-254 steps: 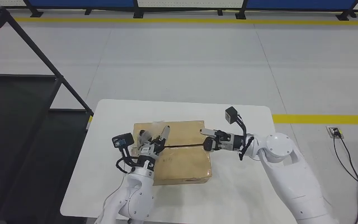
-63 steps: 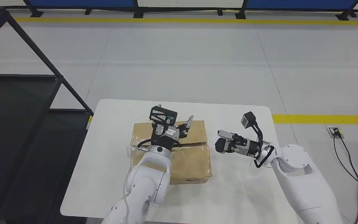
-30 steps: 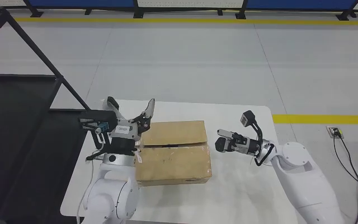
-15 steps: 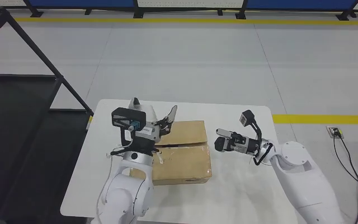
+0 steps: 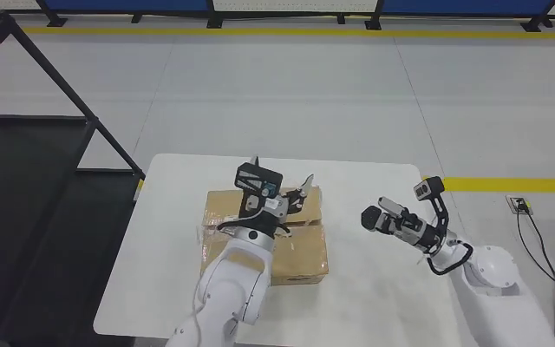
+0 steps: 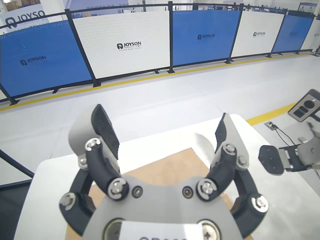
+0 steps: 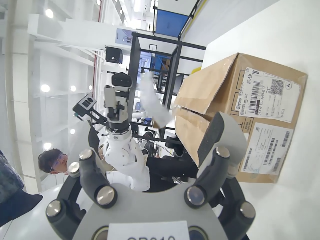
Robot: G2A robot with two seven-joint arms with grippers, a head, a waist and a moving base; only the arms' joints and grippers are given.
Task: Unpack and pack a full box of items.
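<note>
1. Gaping wide and empty, the left jaws hang above the cardboard box (image 5: 303,256), its top flaps just beneath them.
2. Right jaws spread open, holding nothing, facing the box's labelled end across a gap.
3. Box rests on the white surface (image 5: 165,260) below both jaws, one top flap slightly raised.

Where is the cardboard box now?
In the top view the cardboard box lies on the table, under the left gripper, the right gripper apart beside it.

Matt cardboard box (image 5: 305,253) on smooth white table (image 5: 347,305).
</note>
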